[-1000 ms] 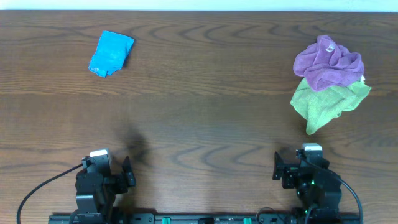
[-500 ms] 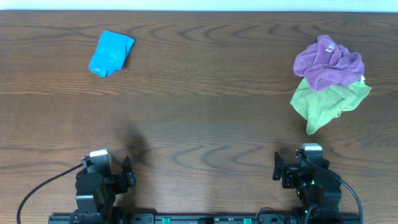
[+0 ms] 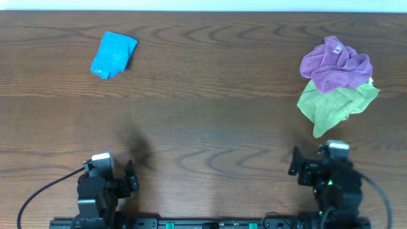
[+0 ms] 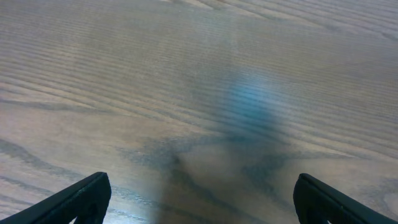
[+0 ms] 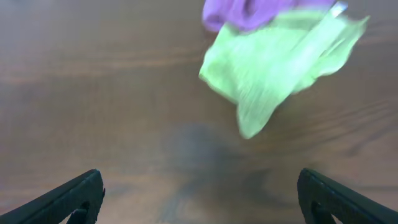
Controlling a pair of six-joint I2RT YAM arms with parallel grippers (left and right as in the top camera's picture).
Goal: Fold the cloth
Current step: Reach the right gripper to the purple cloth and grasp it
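A crumpled green cloth [image 3: 334,107] lies at the right of the wooden table, with a crumpled purple cloth [image 3: 335,64] partly on top of it. A small folded blue cloth [image 3: 113,55] lies at the far left. My right gripper [image 3: 313,170] is open and empty near the front edge, below the green cloth. The right wrist view shows the green cloth [image 5: 280,62] and purple cloth [image 5: 255,11] ahead of its open fingers [image 5: 202,199]. My left gripper [image 3: 130,175] is open and empty at the front left, over bare wood [image 4: 199,199].
The brown wooden table [image 3: 210,121] spans the whole view. A rail with the arm bases [image 3: 203,222] runs along the front edge. Cables loop out beside each base.
My right arm has shifted to the right along the front edge, toward the green cloth. The left arm and the cloths have not moved.
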